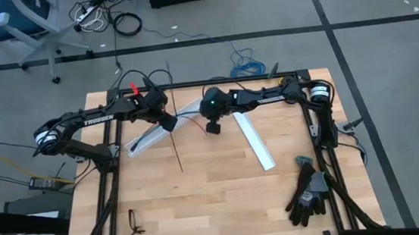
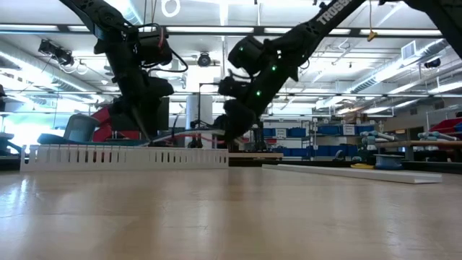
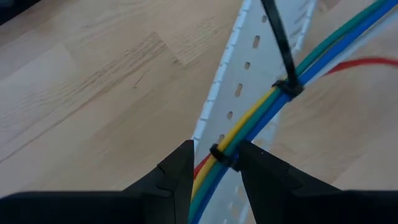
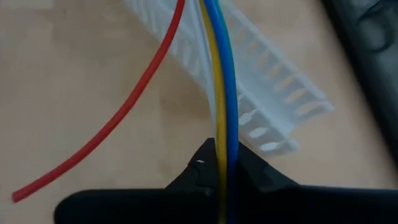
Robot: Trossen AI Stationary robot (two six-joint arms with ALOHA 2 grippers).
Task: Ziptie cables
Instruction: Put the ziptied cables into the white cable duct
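While "TROSSEN" is reading white along the left arm (image 1: 97,120), both arms are reaching inward over the worktop's (image 1: 202,202) far half. The left gripper (image 3: 214,168) is part open around the cables (image 3: 273,102) beside a black ziptie (image 3: 283,84), above a white channel (image 3: 239,81). The right gripper (image 4: 222,163) is clamping the yellow and blue strands; the red wire (image 4: 124,109) is hanging loose beside it.

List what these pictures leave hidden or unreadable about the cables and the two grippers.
- Cables: in the high view too thin to trace; the arms cover them.
- Red wire: its upper end is cut off by the right wrist view's edge.
- Right gripper: shut on the cables; the stretch behind its fingers is hidden.
- Left gripper: part open around the cables; the frame edge cuts them off beyond.
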